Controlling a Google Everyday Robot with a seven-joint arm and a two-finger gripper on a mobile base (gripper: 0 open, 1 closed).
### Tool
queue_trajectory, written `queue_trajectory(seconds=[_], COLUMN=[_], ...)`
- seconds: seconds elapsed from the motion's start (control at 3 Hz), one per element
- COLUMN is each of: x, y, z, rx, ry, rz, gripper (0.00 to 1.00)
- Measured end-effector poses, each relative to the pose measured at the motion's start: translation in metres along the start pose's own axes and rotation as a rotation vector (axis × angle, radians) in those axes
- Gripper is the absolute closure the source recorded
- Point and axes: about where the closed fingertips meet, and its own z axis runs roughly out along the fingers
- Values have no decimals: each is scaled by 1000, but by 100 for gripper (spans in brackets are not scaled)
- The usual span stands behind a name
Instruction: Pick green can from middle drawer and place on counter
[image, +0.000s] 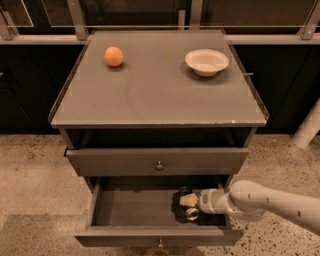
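Observation:
The middle drawer (157, 236) is pulled open below the topmost drawer (157, 161). My gripper (184, 201) reaches into it from the right, low over the drawer floor at its right half. The green can (190, 214) sits dark in the drawer, held in the gripper, with one shiny silver end showing just below the gripper's tip. The can's body is largely hidden in shadow and behind the gripper. The counter (160, 100) is the grey top of the cabinet above.
An orange ball (113, 56) sits at the counter's back left and a white bowl (206, 61) at its back right. The topmost drawer is shut. A white post (307, 127) stands on the speckled floor at the right.

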Motion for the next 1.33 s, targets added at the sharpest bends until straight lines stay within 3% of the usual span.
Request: queue_trajectory(seconds=[0.33, 1.33], x=[1, 1], y=[-1, -1], z=[1, 1], rx=[2, 2], ry=[2, 2], rz=[1, 1], gripper=[82, 13])
